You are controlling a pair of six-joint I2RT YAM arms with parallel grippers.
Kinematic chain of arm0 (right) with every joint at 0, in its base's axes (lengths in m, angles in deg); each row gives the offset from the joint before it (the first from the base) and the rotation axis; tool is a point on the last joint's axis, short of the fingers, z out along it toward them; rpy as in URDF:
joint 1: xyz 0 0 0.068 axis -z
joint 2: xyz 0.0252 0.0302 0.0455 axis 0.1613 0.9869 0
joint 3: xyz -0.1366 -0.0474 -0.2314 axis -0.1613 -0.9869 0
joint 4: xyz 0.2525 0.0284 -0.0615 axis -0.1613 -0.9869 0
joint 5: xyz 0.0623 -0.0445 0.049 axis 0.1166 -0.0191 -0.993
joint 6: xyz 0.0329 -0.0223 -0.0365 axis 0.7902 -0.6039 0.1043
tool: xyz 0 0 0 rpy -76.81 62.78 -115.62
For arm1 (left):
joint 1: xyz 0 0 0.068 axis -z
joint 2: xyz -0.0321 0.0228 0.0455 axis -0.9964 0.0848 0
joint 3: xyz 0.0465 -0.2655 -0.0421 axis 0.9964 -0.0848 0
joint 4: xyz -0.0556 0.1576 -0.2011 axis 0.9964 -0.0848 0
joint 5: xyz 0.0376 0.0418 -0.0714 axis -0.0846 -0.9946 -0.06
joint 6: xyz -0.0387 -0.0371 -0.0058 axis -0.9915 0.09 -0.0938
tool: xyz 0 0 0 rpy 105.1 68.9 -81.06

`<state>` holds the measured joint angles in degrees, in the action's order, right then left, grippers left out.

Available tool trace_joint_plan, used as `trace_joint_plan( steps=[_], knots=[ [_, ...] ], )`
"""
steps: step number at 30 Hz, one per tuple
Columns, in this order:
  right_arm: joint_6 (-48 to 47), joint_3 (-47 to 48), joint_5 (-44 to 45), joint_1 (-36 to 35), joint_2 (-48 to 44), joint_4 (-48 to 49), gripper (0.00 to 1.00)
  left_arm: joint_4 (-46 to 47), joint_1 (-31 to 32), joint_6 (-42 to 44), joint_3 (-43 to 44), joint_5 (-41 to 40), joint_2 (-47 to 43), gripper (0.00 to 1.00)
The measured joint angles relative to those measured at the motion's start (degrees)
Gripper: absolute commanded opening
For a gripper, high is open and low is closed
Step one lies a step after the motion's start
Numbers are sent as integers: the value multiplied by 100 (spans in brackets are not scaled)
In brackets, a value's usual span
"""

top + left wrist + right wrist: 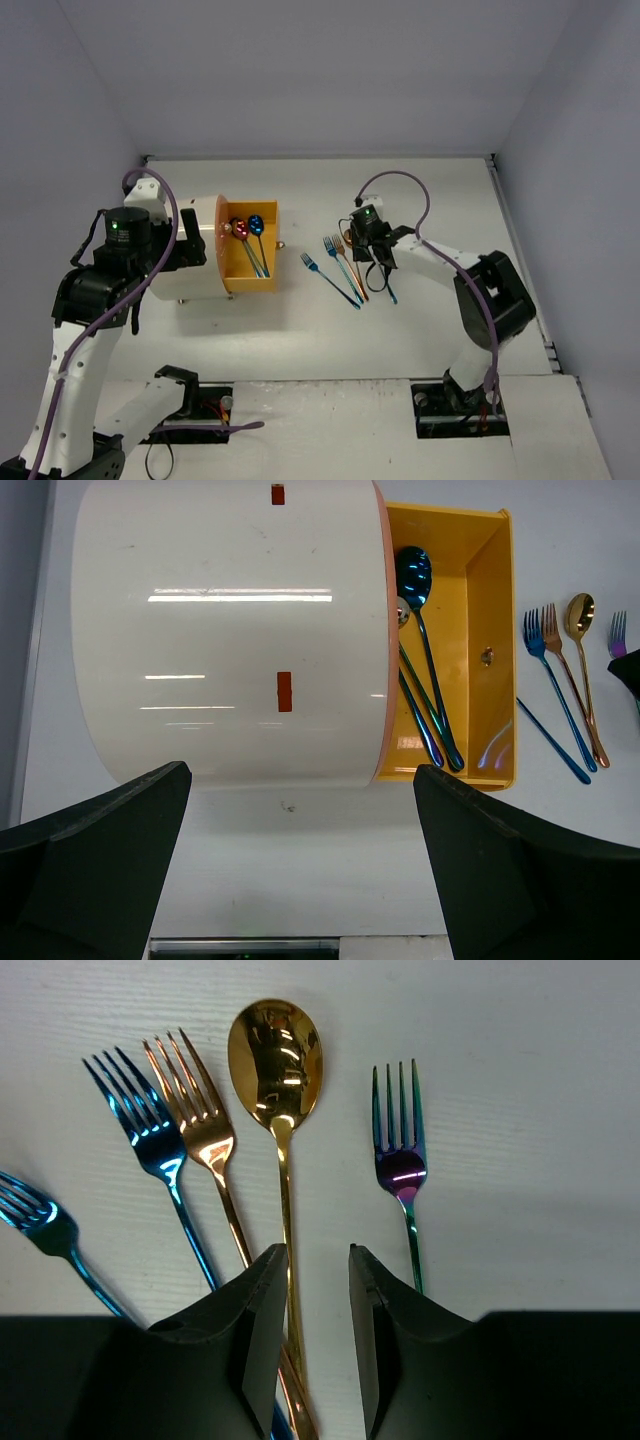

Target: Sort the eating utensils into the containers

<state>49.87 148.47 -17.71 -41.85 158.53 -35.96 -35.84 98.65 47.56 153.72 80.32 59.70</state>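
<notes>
Several eating utensils lie in a row on the white table: a gold spoon (275,1050), a copper fork (195,1110), a blue fork (140,1120), an iridescent purple fork (400,1150) and a second blue fork (40,1220) at the left. My right gripper (315,1252) hangs low over them, open by a narrow gap. The gold spoon's handle runs into that gap along the left finger. The cream drum cabinet (230,630) has one orange drawer (480,630) pulled out, holding a blue spoon (413,575) and another spoon (402,615). My left gripper (300,880) stands wide open high over the cabinet's drum.
In the top view the cabinet (185,255) sits at the left with its drawer (262,275) facing the utensil row (345,265). My right arm (480,290) reaches in from the right. White walls close the table's back and sides.
</notes>
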Motion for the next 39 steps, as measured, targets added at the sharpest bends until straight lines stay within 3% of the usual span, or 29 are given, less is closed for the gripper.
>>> trace_joint_plan(
  steps=[17, 24, 39],
  knots=[
    [78, 424, -171, 23, 1007, 189, 22, -6, 0, -24, -41, 3, -113, 93],
    [63, 435, -146, 30, 1031, 219, 0, -26, 0, -35, -87, 21, -118, 93],
    [-561, 273, 379, 416, 713, 182, 0, -26, 0, -34, -87, 19, -113, 93]
  ],
)
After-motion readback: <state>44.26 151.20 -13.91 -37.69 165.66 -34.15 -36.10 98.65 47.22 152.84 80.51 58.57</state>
